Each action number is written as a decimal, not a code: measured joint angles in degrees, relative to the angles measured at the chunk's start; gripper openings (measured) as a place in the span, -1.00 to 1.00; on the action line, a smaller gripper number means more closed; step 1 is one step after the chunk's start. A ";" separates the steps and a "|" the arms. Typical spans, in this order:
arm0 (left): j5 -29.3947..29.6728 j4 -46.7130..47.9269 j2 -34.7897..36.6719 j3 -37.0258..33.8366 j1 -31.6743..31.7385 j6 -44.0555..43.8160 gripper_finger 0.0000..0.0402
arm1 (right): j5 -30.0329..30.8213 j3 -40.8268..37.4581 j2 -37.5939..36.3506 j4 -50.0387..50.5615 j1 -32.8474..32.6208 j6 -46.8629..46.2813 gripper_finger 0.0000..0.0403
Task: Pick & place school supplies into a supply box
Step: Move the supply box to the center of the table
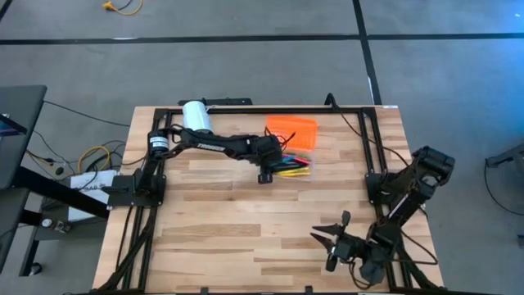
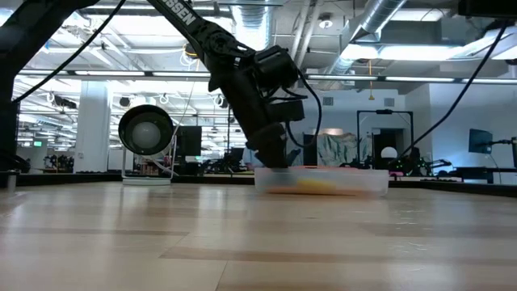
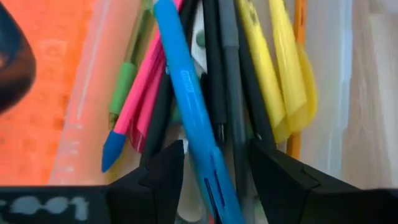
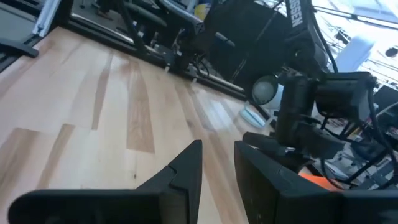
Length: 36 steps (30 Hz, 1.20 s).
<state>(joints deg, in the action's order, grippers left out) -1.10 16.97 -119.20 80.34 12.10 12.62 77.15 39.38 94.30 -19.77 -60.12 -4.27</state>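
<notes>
Item 1: supply box (image 1: 300,156), clear tray with orange lid (image 1: 291,129) folded open behind it, at the far middle of the counter (image 1: 246,229); the open lid leaves the tray free for loading.

Item 2: school supplies (image 3: 249,81), pens and pencils lying lengthwise inside the tray, packed side by side.

Item 3: left end effector (image 3: 214,168), lowered into the tray, fingers spread either side of a blue pen (image 3: 186,106), probably releasing it.

Item 4: right end effector (image 1: 334,242), parked at the near right, fingers slightly parted, empty.

Item 5: white cylinder (image 1: 196,115), far left, apart.
</notes>
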 joint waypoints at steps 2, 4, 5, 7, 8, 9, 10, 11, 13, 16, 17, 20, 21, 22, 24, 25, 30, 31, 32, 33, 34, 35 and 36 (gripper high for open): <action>-0.12 0.94 0.00 0.00 -0.33 -0.02 -0.15 | 0.76 0.00 0.00 0.03 -0.61 -0.07 -0.57; -1.06 1.35 0.00 0.00 -0.78 -0.02 -0.14 | 1.83 0.00 0.00 0.04 -1.16 -0.04 -0.57; -1.85 1.58 0.00 0.00 -1.00 -0.02 -0.14 | 2.79 0.00 0.00 0.06 -1.47 -0.04 -0.57; -3.14 1.92 0.00 0.00 -1.58 -0.02 -0.14 | 4.65 0.00 0.00 0.17 -2.01 -0.13 -0.57; -3.39 2.15 0.00 0.00 -1.96 -0.02 -0.14 | 5.36 -0.01 0.01 0.29 -2.25 -0.17 -0.57; -3.45 2.53 0.00 0.00 -2.36 -0.02 -0.14 | 5.73 0.00 0.01 0.41 -2.43 -0.17 -0.57; -3.48 2.98 0.00 0.00 -2.76 -0.02 -0.14 | 6.01 0.00 0.02 0.43 -2.60 -0.17 -0.57; -3.51 3.55 0.02 0.00 -3.22 -0.02 -0.14 | 6.59 0.00 0.02 0.43 -2.76 -0.17 -0.57; -3.49 4.72 0.11 0.02 -4.17 -0.03 -0.14 | 7.74 0.00 0.02 0.43 -2.92 -0.21 -0.57; -3.39 6.30 0.19 0.02 -6.12 -0.43 -0.14 | 8.53 0.00 0.02 0.43 -2.81 -0.63 -0.57; -3.40 6.55 0.20 0.04 -6.88 -0.71 -0.14 | 8.56 0.00 0.02 0.43 -2.77 -0.68 -0.57; -3.51 7.14 0.20 0.07 -9.15 -1.33 -0.14 | 8.67 0.00 0.02 0.43 -2.48 -0.70 -0.57; -3.57 7.39 0.20 0.07 -9.92 -1.43 -0.14 | 8.67 0.00 0.02 0.44 -2.34 -0.83 -0.57; -3.56 7.65 0.20 0.07 -10.67 -1.67 -0.14 | 8.67 0.00 0.04 0.45 -2.25 -1.09 -0.57; -3.56 8.23 0.20 0.07 -12.13 -2.13 -0.14 | 8.67 0.00 0.04 0.47 -1.92 -1.30 -0.57; -3.58 8.37 0.20 0.07 -12.90 -2.41 -0.14 | 8.67 -0.01 0.04 0.48 -1.74 -1.31 -0.57; -3.82 9.02 0.11 0.00 -16.66 -3.48 -0.14 | 8.40 -0.02 0.07 0.95 -0.83 -1.82 -0.57; -3.80 9.21 0.11 0.00 -17.35 -3.85 -0.14 | 8.39 -0.02 0.07 1.11 -0.76 -1.84 -0.57; -3.78 9.36 0.11 0.00 -18.04 -4.27 -0.14 | 8.32 -0.02 0.07 1.24 -0.61 -1.88 -0.57; -3.76 9.42 0.11 0.00 -18.72 -4.65 -0.14 | 8.28 -0.02 0.07 1.32 -0.42 -1.96 -0.57; -3.76 9.42 0.11 0.00 -19.38 -5.05 -0.14 | 8.26 -0.02 0.07 1.42 -0.37 -2.22 -0.57; -3.75 9.42 0.11 0.00 -20.02 -5.37 -0.14 | 8.26 -0.02 0.07 1.61 -0.33 -2.51 -0.57; -3.63 9.40 0.11 0.00 -20.64 -5.54 -0.14 | 8.24 -0.02 0.07 1.75 -0.13 -2.80 -0.57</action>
<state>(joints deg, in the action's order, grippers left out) -4.73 26.37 -119.09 80.34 -8.54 7.08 85.39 39.35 94.37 -18.01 -60.25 -7.07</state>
